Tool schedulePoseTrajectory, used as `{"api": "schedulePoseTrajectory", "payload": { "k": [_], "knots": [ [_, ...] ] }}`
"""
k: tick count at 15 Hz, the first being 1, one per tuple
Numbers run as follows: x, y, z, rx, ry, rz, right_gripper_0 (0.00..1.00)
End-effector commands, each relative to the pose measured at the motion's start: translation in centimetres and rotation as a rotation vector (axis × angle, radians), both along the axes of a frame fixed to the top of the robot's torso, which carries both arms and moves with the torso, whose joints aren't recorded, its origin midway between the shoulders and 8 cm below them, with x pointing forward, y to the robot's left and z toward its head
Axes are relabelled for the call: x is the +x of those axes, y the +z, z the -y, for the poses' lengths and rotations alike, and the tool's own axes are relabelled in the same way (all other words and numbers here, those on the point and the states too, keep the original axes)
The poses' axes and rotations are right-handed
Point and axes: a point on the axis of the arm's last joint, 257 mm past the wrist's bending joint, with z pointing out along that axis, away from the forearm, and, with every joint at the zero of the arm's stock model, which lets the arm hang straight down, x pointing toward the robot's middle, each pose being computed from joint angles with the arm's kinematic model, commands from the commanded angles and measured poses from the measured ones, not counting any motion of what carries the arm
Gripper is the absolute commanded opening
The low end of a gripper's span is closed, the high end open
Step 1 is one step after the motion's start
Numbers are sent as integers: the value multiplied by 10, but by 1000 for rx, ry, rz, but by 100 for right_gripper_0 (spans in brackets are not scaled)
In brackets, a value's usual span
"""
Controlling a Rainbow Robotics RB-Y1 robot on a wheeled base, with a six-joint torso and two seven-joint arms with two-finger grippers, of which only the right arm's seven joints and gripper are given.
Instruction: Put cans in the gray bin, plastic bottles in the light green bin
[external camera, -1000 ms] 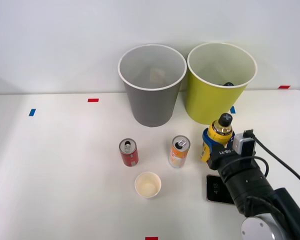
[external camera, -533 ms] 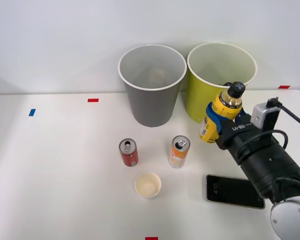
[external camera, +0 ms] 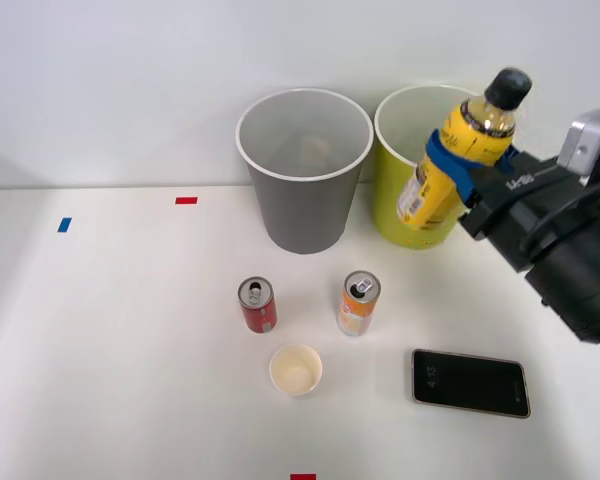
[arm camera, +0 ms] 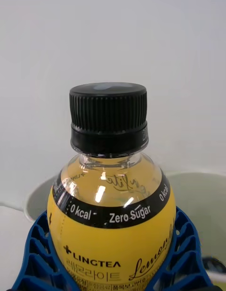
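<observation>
The tool (external camera: 458, 160) grips the yellow bottle (external camera: 458, 158), tilted just before the green bin (external camera: 395, 190), for dropping in.

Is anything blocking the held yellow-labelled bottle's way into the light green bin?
Nothing visible. The right gripper holds the yellow-labelled bottle tilted at the light green bin's open mouth; the gray bin stands beside it.

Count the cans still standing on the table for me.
2. The red can stands in front of the gray bin; the orange-and-white can stands just right of it. None are visible inside the gray bin, though its bottom is partly hidden.
</observation>
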Motion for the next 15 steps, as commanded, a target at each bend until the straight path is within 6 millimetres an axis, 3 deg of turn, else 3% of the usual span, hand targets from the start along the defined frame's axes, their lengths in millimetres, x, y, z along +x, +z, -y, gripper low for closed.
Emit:
{"api": "schedulePoseTrajectory", "payload": {
  "k": [1,4,7,11,15],
  "knots": [
    [8,38,1,65,23,45,0],
    [27,55,14,12,24,31,0],
    [52,57,24,6,2,26,0],
    [100,56,45,-48,-81,11,0],
    [146,42,37,-28,-91,-29,0]
  ]
}}
